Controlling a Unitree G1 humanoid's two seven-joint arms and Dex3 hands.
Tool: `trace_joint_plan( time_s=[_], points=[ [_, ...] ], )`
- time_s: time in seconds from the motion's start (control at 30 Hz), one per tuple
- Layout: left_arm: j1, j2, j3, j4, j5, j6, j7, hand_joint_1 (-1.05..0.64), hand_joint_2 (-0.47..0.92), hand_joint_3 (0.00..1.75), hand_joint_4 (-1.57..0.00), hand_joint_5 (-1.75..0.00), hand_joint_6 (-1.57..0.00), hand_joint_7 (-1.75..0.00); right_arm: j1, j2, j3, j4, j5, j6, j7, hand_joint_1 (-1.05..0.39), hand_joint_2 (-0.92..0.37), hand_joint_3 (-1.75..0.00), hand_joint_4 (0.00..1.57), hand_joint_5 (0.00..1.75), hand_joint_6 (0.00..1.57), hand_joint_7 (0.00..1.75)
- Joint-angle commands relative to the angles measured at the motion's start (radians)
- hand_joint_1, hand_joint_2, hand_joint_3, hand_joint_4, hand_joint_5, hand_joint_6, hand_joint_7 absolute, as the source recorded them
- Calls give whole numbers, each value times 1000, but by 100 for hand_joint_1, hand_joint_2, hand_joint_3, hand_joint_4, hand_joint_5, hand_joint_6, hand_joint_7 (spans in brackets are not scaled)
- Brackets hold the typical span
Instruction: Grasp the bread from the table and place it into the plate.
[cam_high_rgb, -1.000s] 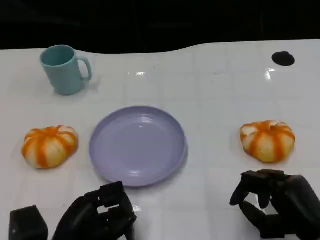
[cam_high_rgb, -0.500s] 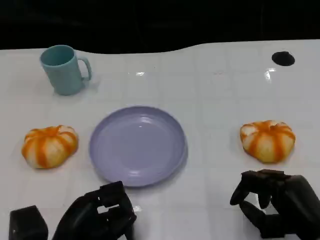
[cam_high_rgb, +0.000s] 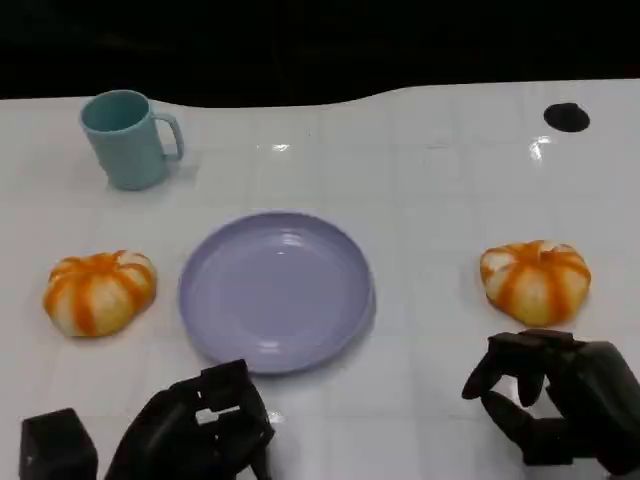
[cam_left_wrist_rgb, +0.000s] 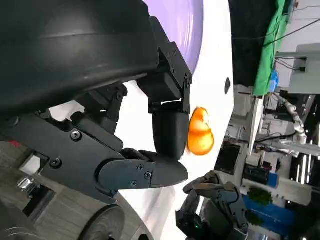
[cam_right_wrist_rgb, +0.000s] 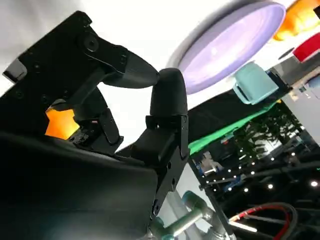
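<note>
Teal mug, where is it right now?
In the head view the teal ceramic mug stands upright at the table's far left, handle toward the middle, beyond the left orange-striped bread bun and up-left of the round lilac plate.

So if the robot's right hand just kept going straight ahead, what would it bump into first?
Probably the orange-striped bread lying just ahead of the right hand. Nothing sits between them on the white table. The hand's height is hard to judge, so it might pass over the top instead.

No legible text; no labels; no numbers
</note>
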Motion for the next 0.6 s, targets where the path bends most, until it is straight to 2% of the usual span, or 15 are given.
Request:
trace_joint_plan(
  time_s=[0.03,0.07,0.13,0.17,0.23,0.3,0.33,0.43,0.6],
  points=[
    [-6,9,6,5,4,-6,5,-60,75,52,-78,-175,-76,-143,-2,-27,-39,-45,15,46,14,-26,-60,-69,79,126,89,63],
    [-6,9,6,5,2,-4,4,-60,75,52,-78,-175,-76,-143,0,-30,-45,-60,17,59,24,-27,-64,-59,75,125,89,53],
    [-6,8,5,5,5,-6,6,-60,75,52,-78,-175,-75,-143,2,-37,-55,-89,20,85,45,-30,-77,-33,67,104,90,28],
    [-7,8,5,7,8,-11,7,-60,75,52,-78,-175,-75,-143,2,-45,-60,-108,16,104,57,-31,-80,-25,66,98,90,22],
    [-8,9,4,10,10,-13,7,-60,75,52,-78,-175,-75,-143,0,-65,-74,-152,-5,155,82,-35,-88,-10,59,73,83,9],
    [-10,8,4,14,7,-8,5,-61,75,52,-78,-175,-75,-144,-8,-84,-85,-182,-30,196,95,-40,-91,-4,58,49,75,2],
    [-10,7,4,13,4,0,4,-61,75,51,-79,-175,-75,-143,-13,-93,-88,-191,-42,211,97,-42,-91,-2,58,44,74,1],
    [-10,7,3,11,6,1,7,-60,74,51,-79,-175,-76,-143,-20,-111,-91,-216,-59,247,104,-45,-91,-1,55,38,70,0],
    [-14,10,4,22,16,-15,8,-60,76,50,-78,-175,-75,-143,-10,-131,-95,-307,-79,367,193,-49,-92,-2,41,29,57,0]
  ],
)
